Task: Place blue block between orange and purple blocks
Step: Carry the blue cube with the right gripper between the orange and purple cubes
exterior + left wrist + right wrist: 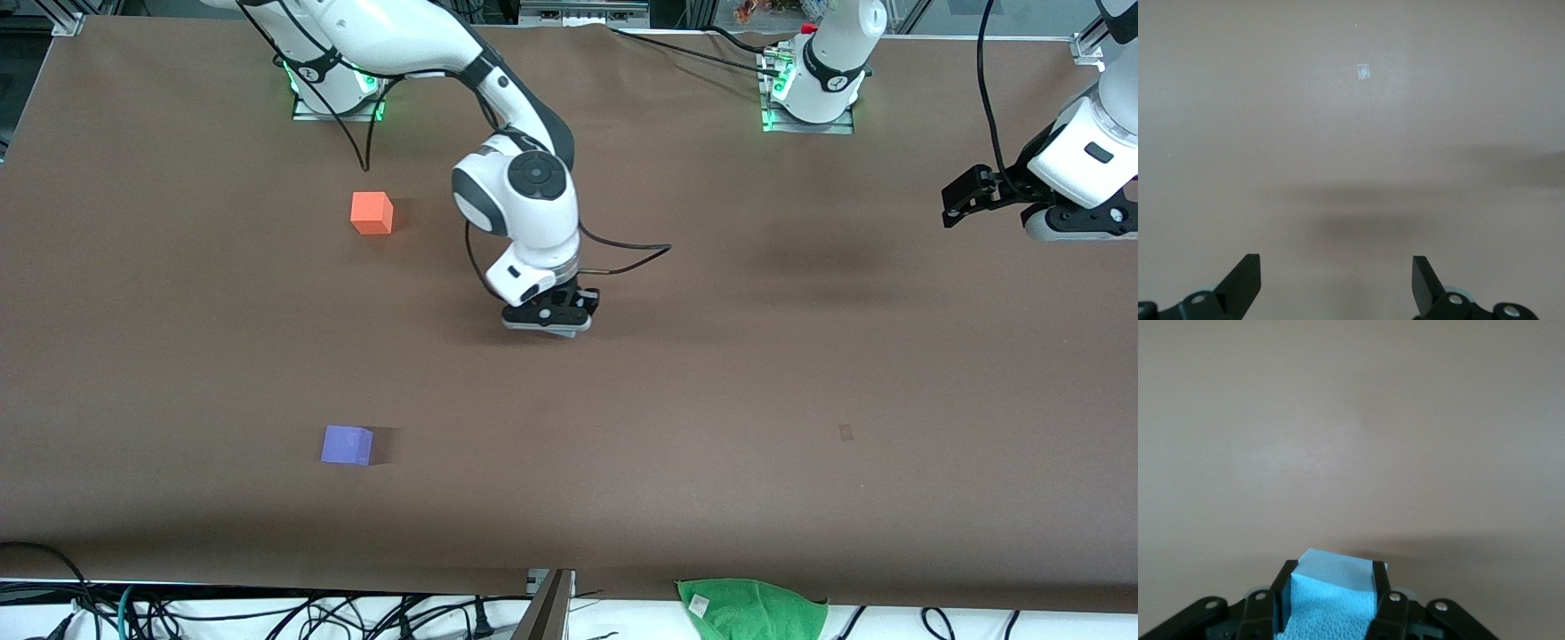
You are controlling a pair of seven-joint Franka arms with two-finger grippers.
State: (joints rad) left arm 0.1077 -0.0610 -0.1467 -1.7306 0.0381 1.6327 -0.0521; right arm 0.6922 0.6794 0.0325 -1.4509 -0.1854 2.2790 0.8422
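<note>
Holding the blue block between my right gripper's fingers, I keep it clamped on two facing sides so that it stays square and its lower face is free to meet the table. The right gripper sits low over the middle of the table, and in the front view its body hides the block. The orange block lies close to the right arm's base; the purple block lies nearer to the front camera, almost in line with it, both toward the right arm's end of the table. They are well apart, so the gap between them should take the block easily. My judgement is that the block has yet to be carried toward that gap and set down on the line joining the two. My left gripper waits over the left arm's end of the table, fingers spread apart and holding nothing, which keeps it clear of the working area.
</note>
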